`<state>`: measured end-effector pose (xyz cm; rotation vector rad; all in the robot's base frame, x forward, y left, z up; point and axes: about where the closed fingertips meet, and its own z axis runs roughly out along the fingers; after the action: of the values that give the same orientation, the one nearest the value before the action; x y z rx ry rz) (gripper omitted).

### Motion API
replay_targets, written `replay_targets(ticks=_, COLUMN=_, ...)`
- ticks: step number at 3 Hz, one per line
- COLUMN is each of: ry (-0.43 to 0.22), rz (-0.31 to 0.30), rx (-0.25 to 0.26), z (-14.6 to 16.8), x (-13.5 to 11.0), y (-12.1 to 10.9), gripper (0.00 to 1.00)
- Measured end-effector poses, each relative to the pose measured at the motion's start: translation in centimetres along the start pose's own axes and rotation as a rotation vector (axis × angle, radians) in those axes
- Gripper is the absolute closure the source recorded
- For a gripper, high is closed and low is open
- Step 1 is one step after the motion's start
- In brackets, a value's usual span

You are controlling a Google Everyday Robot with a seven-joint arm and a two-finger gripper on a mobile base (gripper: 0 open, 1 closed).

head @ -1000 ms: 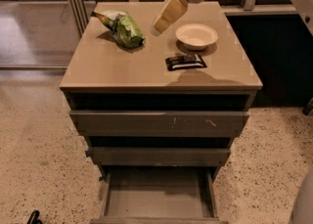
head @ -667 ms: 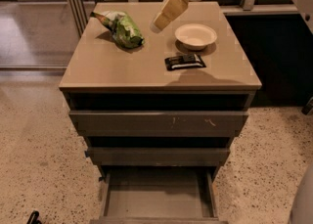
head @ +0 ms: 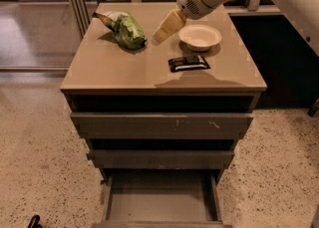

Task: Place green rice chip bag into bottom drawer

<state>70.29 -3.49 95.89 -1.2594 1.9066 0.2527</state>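
The green rice chip bag (head: 124,29) lies on the cabinet top at the back left, green and white with yellowish ends. My gripper (head: 160,35) hangs from the white arm just right of the bag, its cream fingers pointing down-left, close to the bag but apart from it and holding nothing. The bottom drawer (head: 160,203) is pulled open at floor level, showing a bare grey floor.
A white bowl (head: 199,37) stands on the cabinet top (head: 114,72) at the back right. A flat black wrapped bar (head: 188,63) lies in front of it. Two drawers with grey fronts (head: 162,122) are above the open one. A glass partition stands at the left.
My gripper has moved slightly left and down toward the bag. Nothing else has moved.
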Motion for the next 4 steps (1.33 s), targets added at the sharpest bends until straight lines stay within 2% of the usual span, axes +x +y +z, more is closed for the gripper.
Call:
replay_targets(ticks=2, ry=-0.067, rz=0.006, rx=-0.034, z=7.4, x=-2.1, y=-1.8, gripper=0.0)
replay_targets(ticks=4, ry=-0.121, rz=0.024, rx=-0.108, z=13.1, x=-4.3, y=-2.1, gripper=0.0)
